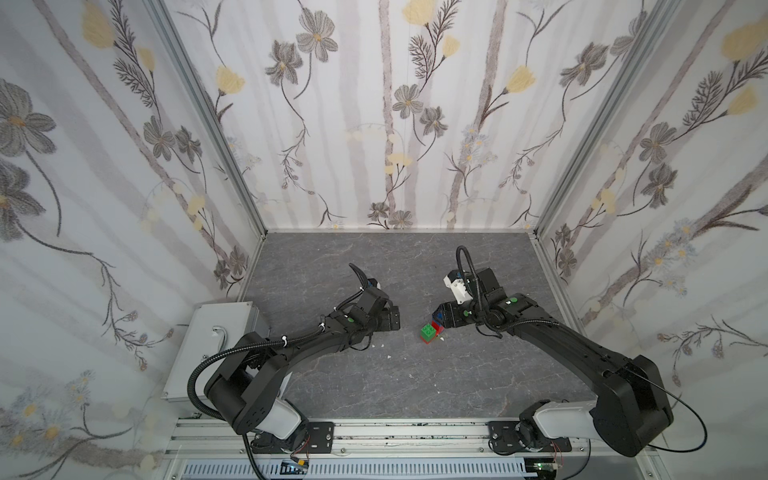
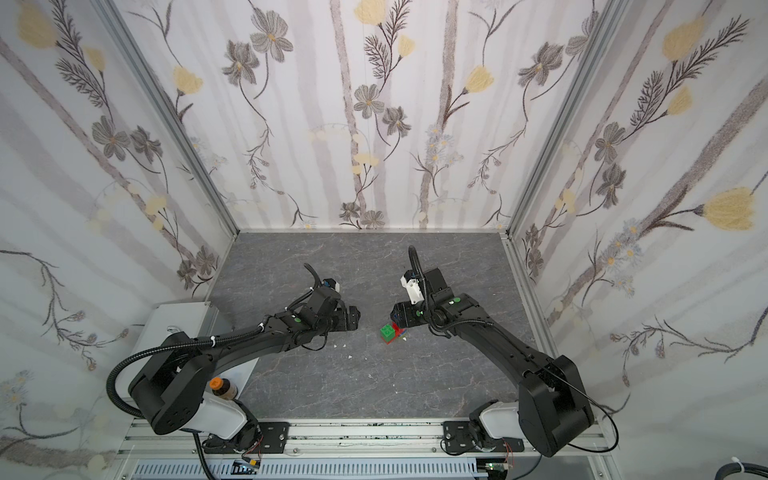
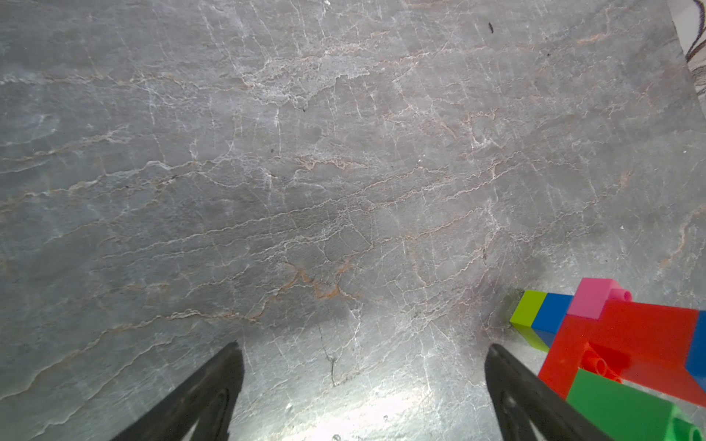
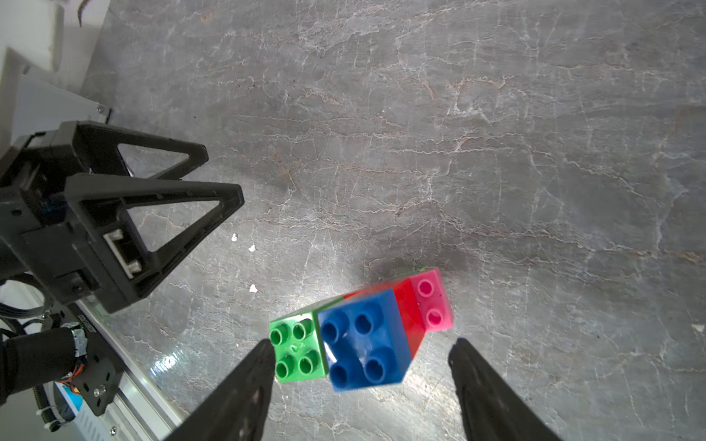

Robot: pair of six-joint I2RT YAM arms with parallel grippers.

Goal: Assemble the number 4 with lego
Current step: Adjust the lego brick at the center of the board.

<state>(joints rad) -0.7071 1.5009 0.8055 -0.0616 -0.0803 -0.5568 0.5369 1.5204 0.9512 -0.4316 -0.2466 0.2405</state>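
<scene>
Red-barred lego 4 (image 4: 363, 332) rests on the table (image 4: 496, 152). Right gripper (image 4: 363, 345) straddles it, jaws parted, not clamping. Left gripper (image 3: 363, 346) waits just beside the 4, jaws spread wide, empty.

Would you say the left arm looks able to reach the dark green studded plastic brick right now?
Probably yes: the left arm's jaws stand open close beside the dark green brick, with only bare grey marbled tabletop between.
</scene>
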